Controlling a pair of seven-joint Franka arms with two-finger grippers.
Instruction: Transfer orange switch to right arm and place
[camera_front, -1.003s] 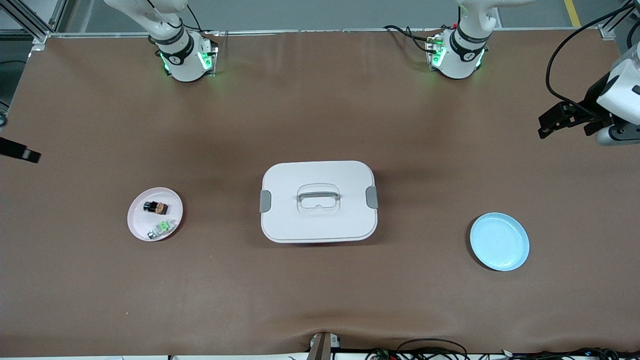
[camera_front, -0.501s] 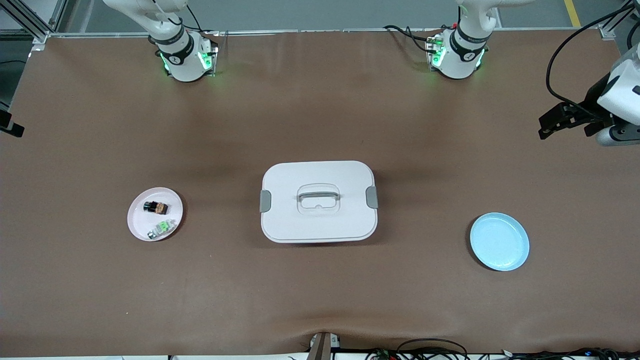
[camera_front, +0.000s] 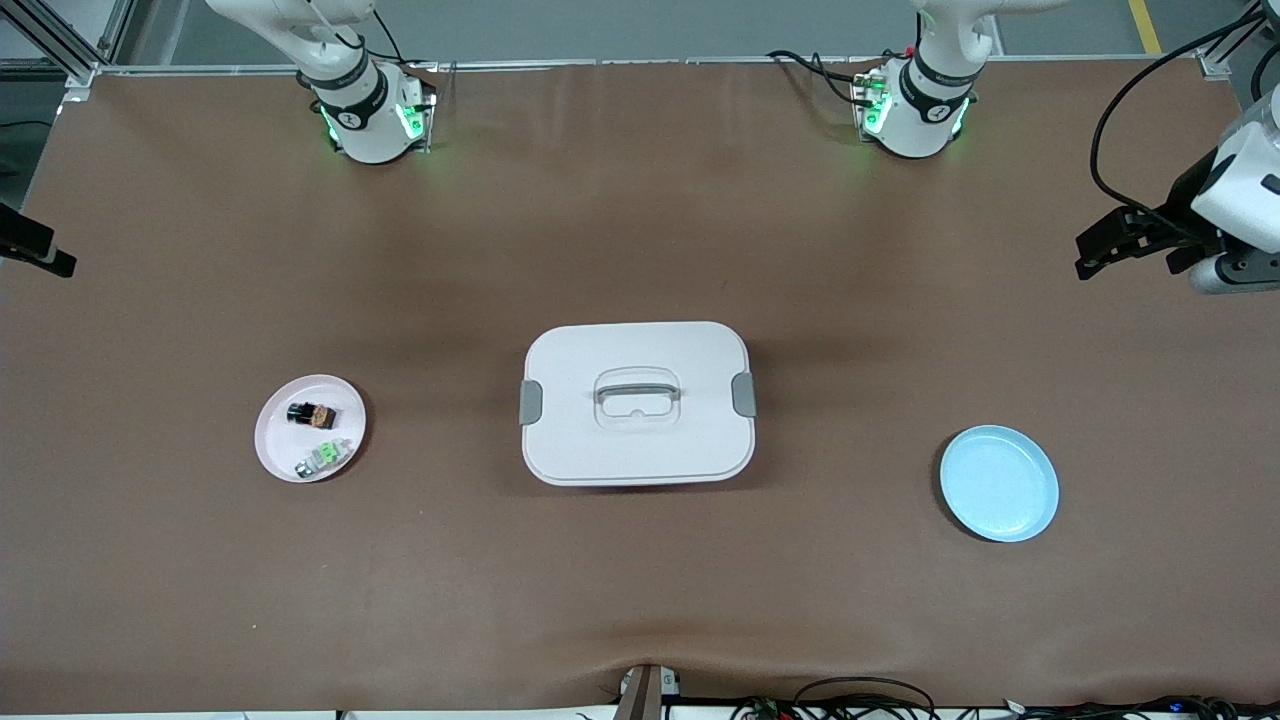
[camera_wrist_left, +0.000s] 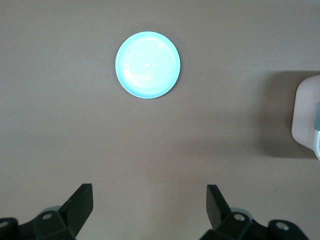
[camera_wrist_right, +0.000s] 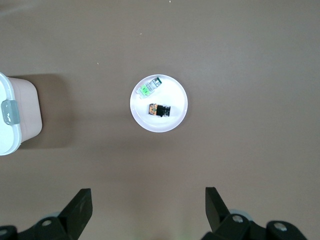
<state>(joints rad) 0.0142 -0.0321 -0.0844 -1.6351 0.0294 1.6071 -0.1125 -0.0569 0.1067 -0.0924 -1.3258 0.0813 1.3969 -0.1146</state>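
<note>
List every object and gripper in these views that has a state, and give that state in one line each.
Orange switch: lying on the pink plate, not held.
Green-and-silver component: lying on the same plate, nearer the front camera.
Pink plate: holds both components.
Blue plate: empty.
White container: lid on, both grey side latches in place.
Left gripper: open, empty, raised over bare table.
Right gripper: open, empty, raised over bare table.
</note>
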